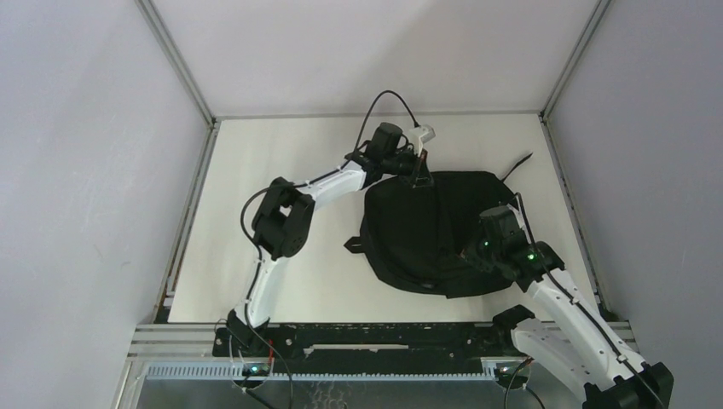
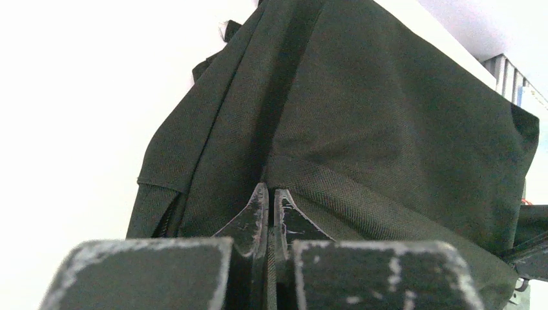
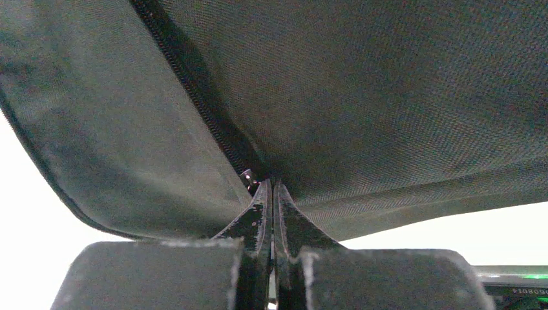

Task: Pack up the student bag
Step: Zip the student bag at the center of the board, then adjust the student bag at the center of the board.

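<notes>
The student bag (image 1: 422, 226) is a large black fabric backpack lying flat on the white table, right of centre. My left gripper (image 1: 419, 179) is at its far edge; in the left wrist view the gripper (image 2: 270, 190) is shut, with a fold of the bag's fabric (image 2: 388, 116) pinched between the fingers. My right gripper (image 1: 467, 254) is over the bag's near right part. In the right wrist view it (image 3: 271, 184) is shut on the bag (image 3: 388, 97) at the end of a zip line (image 3: 194, 97), beside a small metal zip pull (image 3: 249, 175). No books show.
A short strap (image 1: 353, 244) sticks out at the bag's left side and another strap end (image 1: 518, 164) at the far right. Grey walls with metal posts enclose the table (image 1: 281, 170) on three sides. A metal rail (image 1: 384, 336) runs along the near edge.
</notes>
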